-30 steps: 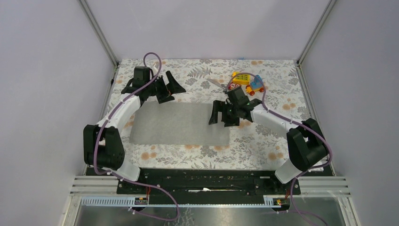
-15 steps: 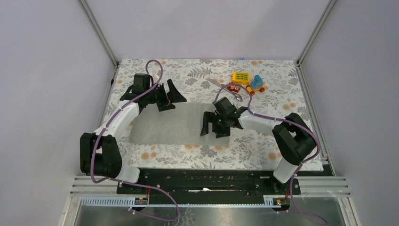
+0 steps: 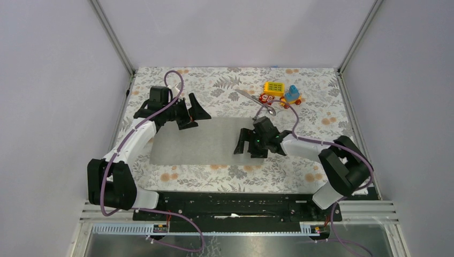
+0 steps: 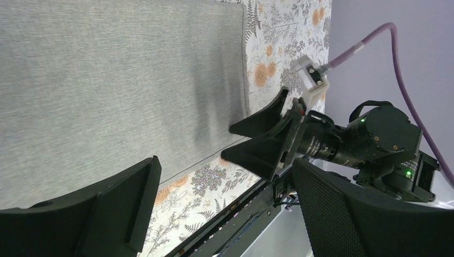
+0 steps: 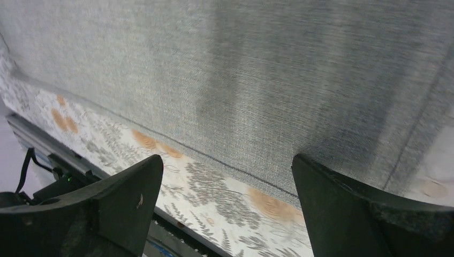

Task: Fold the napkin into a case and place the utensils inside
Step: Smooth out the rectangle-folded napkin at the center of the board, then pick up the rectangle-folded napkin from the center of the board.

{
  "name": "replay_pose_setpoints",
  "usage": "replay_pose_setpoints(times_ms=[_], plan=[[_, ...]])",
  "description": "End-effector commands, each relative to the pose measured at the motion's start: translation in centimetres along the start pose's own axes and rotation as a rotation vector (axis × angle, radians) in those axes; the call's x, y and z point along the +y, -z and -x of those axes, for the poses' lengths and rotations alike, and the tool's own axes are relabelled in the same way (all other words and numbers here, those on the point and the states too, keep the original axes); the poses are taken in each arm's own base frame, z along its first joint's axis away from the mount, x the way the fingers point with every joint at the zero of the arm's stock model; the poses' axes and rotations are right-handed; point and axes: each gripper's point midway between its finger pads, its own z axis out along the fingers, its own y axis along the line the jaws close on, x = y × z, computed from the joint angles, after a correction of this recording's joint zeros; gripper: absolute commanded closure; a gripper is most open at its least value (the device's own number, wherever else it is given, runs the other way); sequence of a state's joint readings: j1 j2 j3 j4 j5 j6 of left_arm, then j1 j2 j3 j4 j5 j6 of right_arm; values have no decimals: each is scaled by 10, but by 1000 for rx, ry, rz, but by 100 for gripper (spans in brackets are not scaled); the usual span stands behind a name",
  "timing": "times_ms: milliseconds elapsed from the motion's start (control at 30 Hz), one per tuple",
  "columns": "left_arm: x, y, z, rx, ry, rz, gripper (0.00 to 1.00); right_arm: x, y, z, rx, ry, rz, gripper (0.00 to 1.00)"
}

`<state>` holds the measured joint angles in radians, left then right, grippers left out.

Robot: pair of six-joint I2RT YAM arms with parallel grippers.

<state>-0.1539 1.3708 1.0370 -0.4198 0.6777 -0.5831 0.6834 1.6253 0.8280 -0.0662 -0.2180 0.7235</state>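
Note:
The grey napkin (image 3: 201, 140) lies flat and unfolded on the floral tablecloth (image 3: 321, 115). My left gripper (image 3: 191, 111) hangs open over its far edge, left of centre, with nothing between the jaws. My right gripper (image 3: 247, 144) is open and low over the napkin's near right corner. In the right wrist view the right gripper (image 5: 225, 166) straddles the near hem of the napkin (image 5: 241, 69). The left wrist view looks past the open left gripper (image 4: 225, 176) at the napkin (image 4: 107, 80) and the right gripper (image 4: 267, 140). The utensils, a spoon (image 3: 269, 111) and a second silver piece (image 3: 246, 95), lie at the back right.
Colourful toy blocks (image 3: 281, 91) sit just behind the utensils at the far right. Grey walls and metal posts enclose the table on three sides. The black base rail (image 3: 235, 203) runs along the near edge.
My right gripper has moved toward the near edge, coming down over the napkin's near right corner. The left gripper has shifted a little toward the near edge. Both stay open.

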Motion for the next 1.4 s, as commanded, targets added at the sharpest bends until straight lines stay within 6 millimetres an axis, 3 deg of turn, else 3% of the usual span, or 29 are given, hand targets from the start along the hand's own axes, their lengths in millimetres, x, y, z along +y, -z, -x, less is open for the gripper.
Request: replay_pose_setpoints(times_ms=[0,100,200,267,333,500,633,733,867,1067,1200,1367], plan=[[-2,4,0,-20,-36,-5,1,-95,18,-19,-29,-128,-270,1],[5,-2,-3,-9,-15,6,1,-119,38,-15,-55,-149,-316,1],[18,-11,-6,-18,26,33,1,-126,58,-4,-90,-99,-370,0],[37,-15,-9,-52,68,123,1,-113,69,8,-106,-30,-341,0],[57,-18,-13,-110,98,214,1,-88,74,20,-105,46,-246,0],[93,-22,-21,-194,152,319,1,-43,71,56,-112,136,-133,0],[117,-31,-23,-177,185,406,1,-28,57,82,-130,130,-104,0],[132,-39,-23,-164,198,456,1,-33,42,91,-120,88,-101,0],[142,-51,-24,-141,214,469,1,-62,30,91,-130,2,-133,0],[149,-66,-32,-87,209,482,1,-105,28,73,-93,-77,-193,0],[141,-75,-33,-62,188,465,1,-102,44,67,-80,-36,-188,0],[110,-73,-20,-65,131,406,1,-96,85,77,-72,39,-272,0]])
